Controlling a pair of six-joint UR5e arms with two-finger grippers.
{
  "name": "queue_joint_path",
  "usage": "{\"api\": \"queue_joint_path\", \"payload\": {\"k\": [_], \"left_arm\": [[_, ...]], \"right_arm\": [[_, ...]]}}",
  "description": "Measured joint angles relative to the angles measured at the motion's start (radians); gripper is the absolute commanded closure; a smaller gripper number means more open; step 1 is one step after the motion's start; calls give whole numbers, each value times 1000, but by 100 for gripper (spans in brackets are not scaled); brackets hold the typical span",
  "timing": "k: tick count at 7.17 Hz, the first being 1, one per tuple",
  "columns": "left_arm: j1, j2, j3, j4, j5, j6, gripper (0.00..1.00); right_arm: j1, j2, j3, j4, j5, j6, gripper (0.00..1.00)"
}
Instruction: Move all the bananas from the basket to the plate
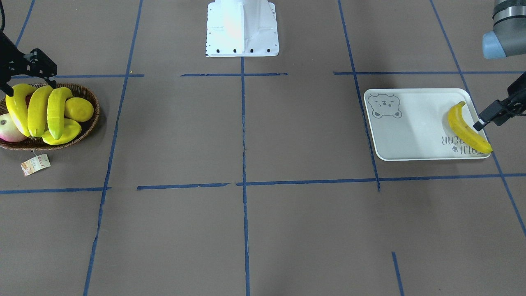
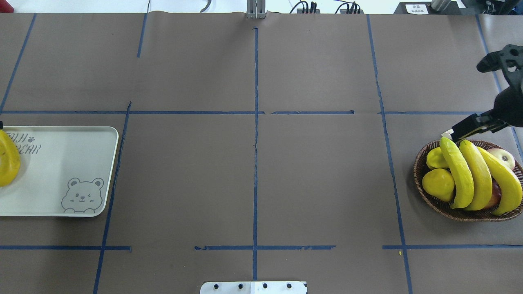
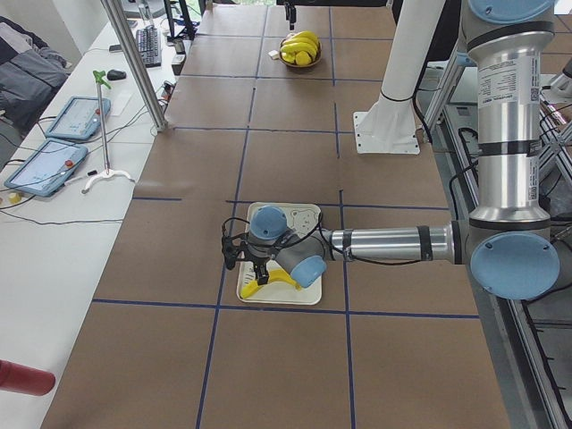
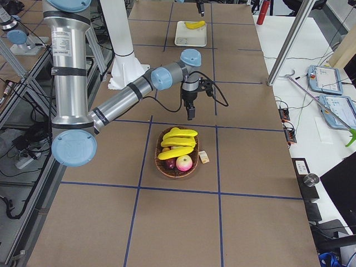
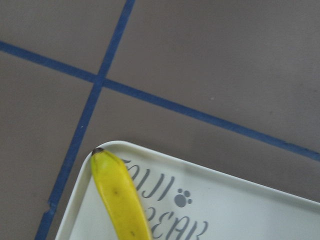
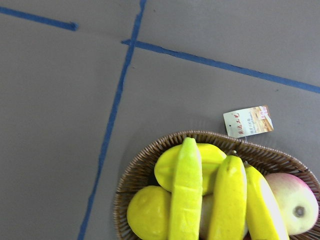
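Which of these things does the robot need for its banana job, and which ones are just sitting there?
For the job:
three bananas in the basket
fourth banana, already on the plate

Just lying about:
lemon, starfruit and pink apple, all in the basket
paper tag beside the basket

Three bananas (image 4: 179, 142) lie in the basket (image 4: 167, 171), a fourth banana (image 4: 194, 24) on the plate (image 4: 186, 38).
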Motion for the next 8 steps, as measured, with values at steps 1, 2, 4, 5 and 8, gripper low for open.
{"api": "queue_joint_path", "payload": {"k": [1,2,4,5,8], "left_arm": [[0,-2,-32,0,0,0,0],[0,-3,-50,-1,-1,-1,0],[1,-3,-59,-1,-2,-2,0],[1,-3,-59,-1,-3,-2,0],[0,1,-63,-2,-4,-2,0]], "right_arm": [[21,-86,-1,65,8,-55,0],[29,-179,-23,198,14,-69,0],[34,-319,-108,524,31,10,0],[34,-369,-165,698,47,68,0],[32,-410,-394,1144,103,226,1]]}}
